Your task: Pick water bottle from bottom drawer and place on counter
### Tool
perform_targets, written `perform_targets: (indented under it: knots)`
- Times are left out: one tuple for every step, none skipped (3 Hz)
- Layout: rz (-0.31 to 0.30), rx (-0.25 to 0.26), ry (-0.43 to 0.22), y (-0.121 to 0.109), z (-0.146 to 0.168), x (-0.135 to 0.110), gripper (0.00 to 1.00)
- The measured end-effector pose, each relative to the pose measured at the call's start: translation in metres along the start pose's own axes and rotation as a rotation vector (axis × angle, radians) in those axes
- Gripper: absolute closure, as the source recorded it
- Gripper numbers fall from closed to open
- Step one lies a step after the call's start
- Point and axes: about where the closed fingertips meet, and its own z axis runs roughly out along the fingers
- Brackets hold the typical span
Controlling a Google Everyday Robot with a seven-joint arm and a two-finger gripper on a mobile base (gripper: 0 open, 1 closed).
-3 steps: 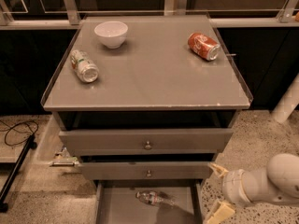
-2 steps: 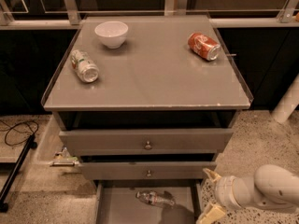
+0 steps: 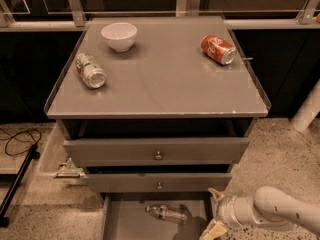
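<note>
The water bottle point(image 3: 167, 213) lies on its side on the floor of the open bottom drawer point(image 3: 127, 221), cap to the left. My gripper point(image 3: 215, 213) is at the drawer's right edge, just right of the bottle and not touching it, with its tan fingers spread open and empty. The white arm reaches in from the lower right. The counter point(image 3: 165, 79) is the grey cabinet top above the drawers.
On the counter lie a white bowl point(image 3: 119, 36) at the back left, a silver-green can point(image 3: 90, 70) on its side at the left, and a red soda can point(image 3: 218, 49) at the back right. Two knobbed drawers point(image 3: 158, 151) sit slightly pulled out above the bottom drawer. A black cable point(image 3: 17, 141) lies on the floor at left.
My gripper and arm have moved left and down, closer to the bottom drawer's right edge and the bottle. The bottle and counter items have not moved.
</note>
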Motion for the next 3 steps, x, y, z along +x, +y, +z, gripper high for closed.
perform_targets:
  knots:
    - [0.0,0.0,0.0,0.0,0.0,0.0,0.0]
    - [0.02,0.01,0.015,0.004,0.007,0.009,0.0]
    - [0.024,0.025,0.003,0.004,0.032,0.037,0.0]
